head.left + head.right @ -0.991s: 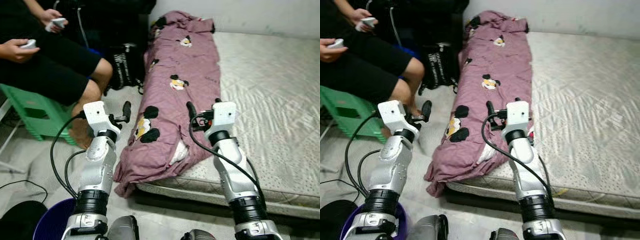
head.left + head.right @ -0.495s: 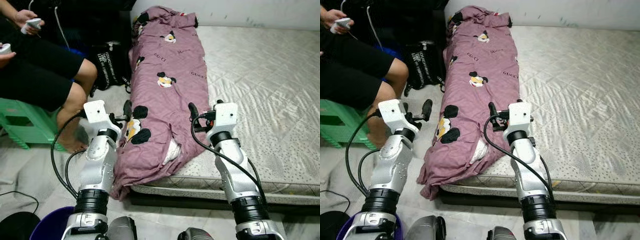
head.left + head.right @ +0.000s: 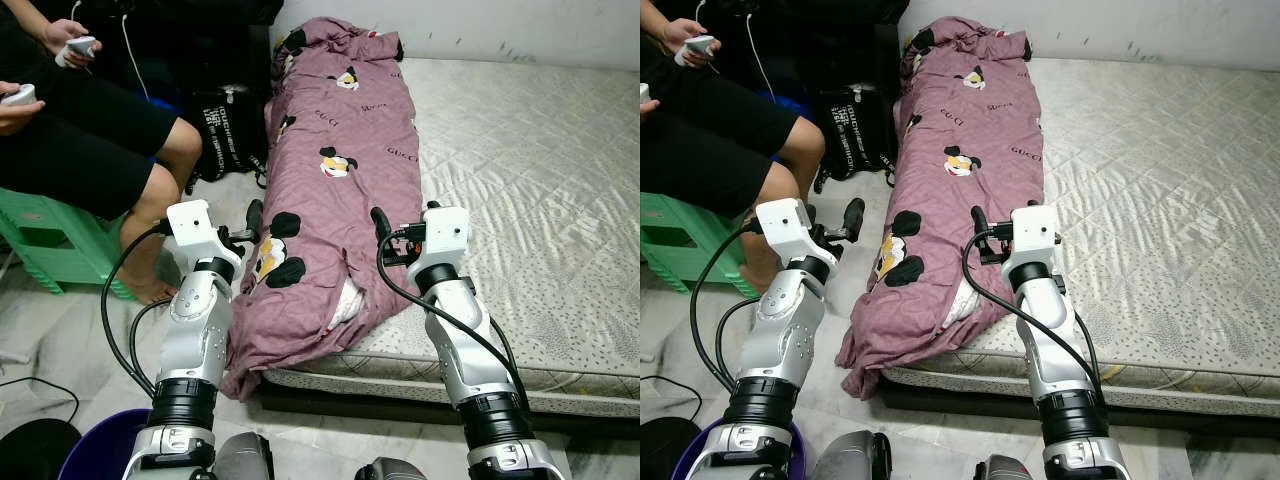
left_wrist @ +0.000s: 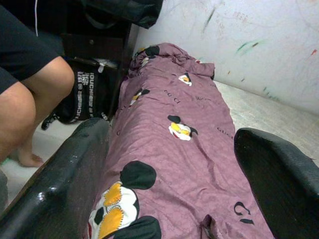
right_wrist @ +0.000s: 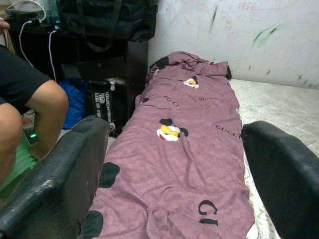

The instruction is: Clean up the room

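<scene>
Low in the frame, the left gripper (image 3: 252, 215) and right gripper (image 3: 380, 222) hover with jaws apart, flanking the near end of the blanket (image 3: 335, 190). This mauve cartoon-print blanket runs up the frame's centre along the mattress (image 3: 530, 170), its near corner drooping floorward. Soft, light and floppy; probably best pinched at that bunched near hem.

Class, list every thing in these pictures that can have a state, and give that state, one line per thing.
Mauve cartoon-print quilt: bunched lengthwise along the mattress edge, its near end hanging over the side.
Grey quilted mattress: bare beside the quilt.
Left gripper: open, raised beside the quilt's near end.
Right gripper: open, raised above the quilt.
Green plastic stool: upright, a person sitting on it.
Black printed bag: upright on the floor.
</scene>
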Available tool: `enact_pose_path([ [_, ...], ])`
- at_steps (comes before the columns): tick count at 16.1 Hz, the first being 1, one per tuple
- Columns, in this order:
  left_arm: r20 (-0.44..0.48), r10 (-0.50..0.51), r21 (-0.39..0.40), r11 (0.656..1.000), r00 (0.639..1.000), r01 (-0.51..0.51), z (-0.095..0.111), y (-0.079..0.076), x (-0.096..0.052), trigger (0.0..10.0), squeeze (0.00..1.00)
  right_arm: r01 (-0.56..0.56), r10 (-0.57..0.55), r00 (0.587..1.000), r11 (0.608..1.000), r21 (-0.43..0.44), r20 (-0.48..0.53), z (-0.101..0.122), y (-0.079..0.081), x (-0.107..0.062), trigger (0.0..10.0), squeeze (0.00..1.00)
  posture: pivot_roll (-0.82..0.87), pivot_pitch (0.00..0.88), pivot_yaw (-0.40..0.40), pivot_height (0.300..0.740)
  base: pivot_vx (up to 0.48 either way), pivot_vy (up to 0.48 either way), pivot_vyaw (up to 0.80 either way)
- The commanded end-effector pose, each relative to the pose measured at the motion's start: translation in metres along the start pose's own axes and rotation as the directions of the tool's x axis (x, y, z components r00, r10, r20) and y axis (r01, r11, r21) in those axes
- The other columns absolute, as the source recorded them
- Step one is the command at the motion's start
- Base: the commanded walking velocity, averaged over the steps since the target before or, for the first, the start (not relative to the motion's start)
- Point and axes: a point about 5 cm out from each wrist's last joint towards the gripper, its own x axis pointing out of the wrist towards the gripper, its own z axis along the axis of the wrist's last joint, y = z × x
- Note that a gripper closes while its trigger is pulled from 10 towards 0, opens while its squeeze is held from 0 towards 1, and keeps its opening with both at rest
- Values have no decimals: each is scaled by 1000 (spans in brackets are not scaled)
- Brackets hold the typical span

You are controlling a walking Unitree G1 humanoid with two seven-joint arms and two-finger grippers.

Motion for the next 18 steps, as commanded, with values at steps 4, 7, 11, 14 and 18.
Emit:
enact_pose_path([
  [4,1,10,-5,1000,1000,-10,0,2,-1,10000,0,-9,9,1000,1000,9,20,5,1,3,10000,0,-10,31,4,707,0,0,0],
  [7,0,11,-6,1000,1000,-11,0,1,0,10000,0,-9,8,1000,1000,9,23,5,1,3,10000,0,-10,34,3,672,0,0,0],
  [11,0,13,-7,1000,1000,-13,0,2,0,10000,0,-12,12,1000,1000,10,26,6,1,4,10000,0,-10,35,3,627,0,0,0],
  [14,6,26,14,1000,1000,-26,1,3,0,10000,0,-23,22,999,1000,13,28,6,2,5,10000,0,-10,35,4,623,0,0,0],
  [18,92,84,260,960,992,-105,12,20,-7,10000,0,-28,28,999,1000,7,32,7,1,7,10000,0,-9,36,3,623,0,0,0],
])
